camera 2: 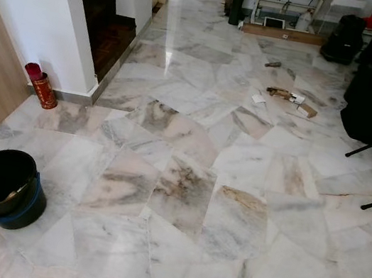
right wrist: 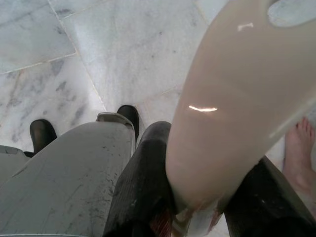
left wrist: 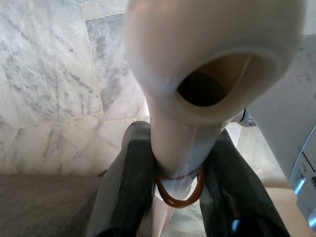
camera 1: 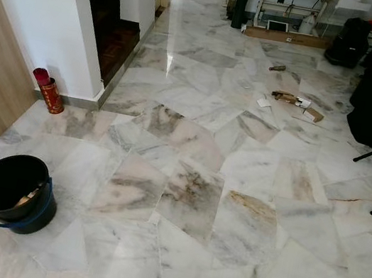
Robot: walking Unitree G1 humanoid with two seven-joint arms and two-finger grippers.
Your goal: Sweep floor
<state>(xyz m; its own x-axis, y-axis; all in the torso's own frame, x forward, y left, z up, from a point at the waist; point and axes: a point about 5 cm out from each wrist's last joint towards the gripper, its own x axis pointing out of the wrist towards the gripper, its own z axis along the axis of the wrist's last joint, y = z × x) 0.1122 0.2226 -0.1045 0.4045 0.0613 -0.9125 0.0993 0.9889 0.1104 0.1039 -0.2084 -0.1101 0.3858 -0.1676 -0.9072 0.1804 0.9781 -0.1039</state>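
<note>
Marble floor (camera 1: 192, 183) ahead of us carries the scraps (camera 1: 295, 102), a scatter stretching crosswise well beyond the bucket (camera 1: 12, 191), toward our right arm's side. Our left gripper (left wrist: 173, 168) clamps one cream handle (left wrist: 197, 64), our right gripper (right wrist: 197, 202) another (right wrist: 237, 108). Past the bucket, a red tin (camera 1: 48, 91) stands below the stairs (camera 1: 114, 33).

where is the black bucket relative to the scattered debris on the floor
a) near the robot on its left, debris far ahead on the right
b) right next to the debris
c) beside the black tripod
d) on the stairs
a: the black bucket sits close on the robot's left, while the debris lies far ahead to the right on the marble floor.
</note>
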